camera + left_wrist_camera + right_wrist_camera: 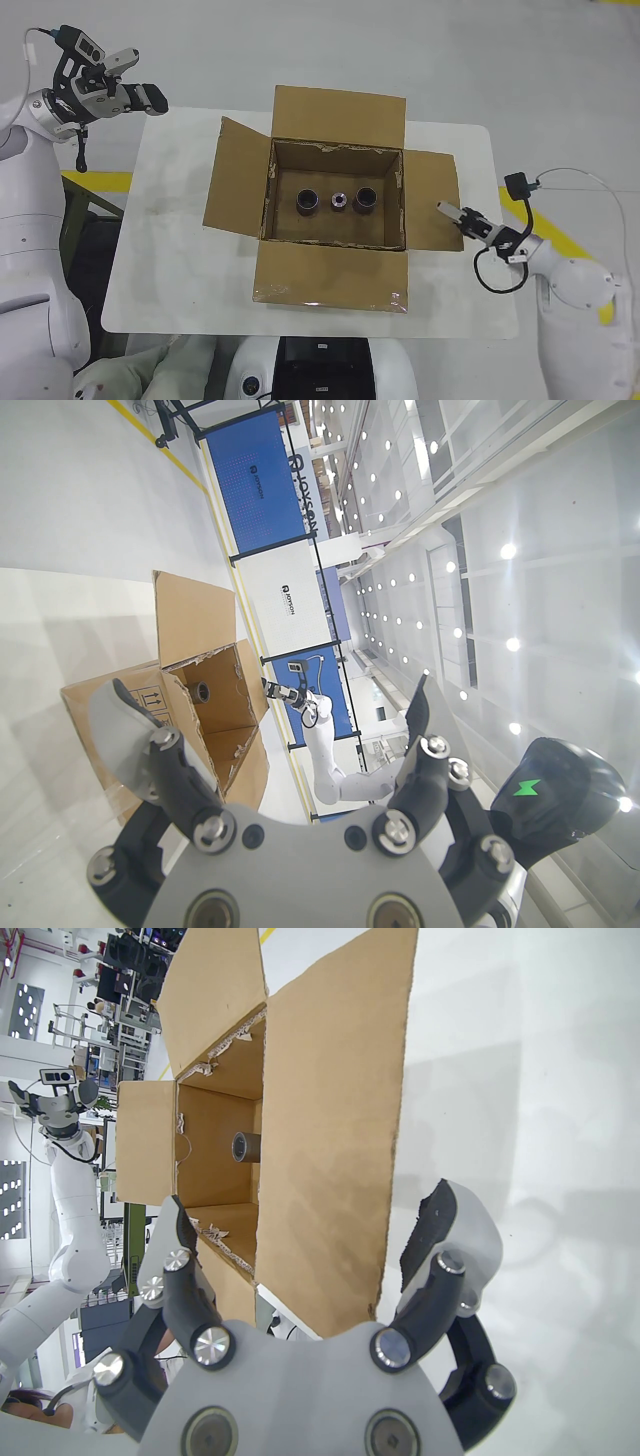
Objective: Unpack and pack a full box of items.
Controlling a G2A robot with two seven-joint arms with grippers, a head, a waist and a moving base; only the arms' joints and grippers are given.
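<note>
Open box [330, 278] at the table's [160, 250] middle, flaps splayed, three metal cylinders [340, 200] in a row on its floor. Left gripper [150, 97] spread wide, empty, at the far left corner — right gripper [445, 210] wide too, over the right flap's tip.

Cardboard box [330, 275] upright mid-desk [160, 260], four flaps splayed open. On its floor, a spaced row: left cylinder [307, 203], smaller middle cylinder [340, 200], right cylinder [365, 198]. Dark metal, possibly bearings.
</note>
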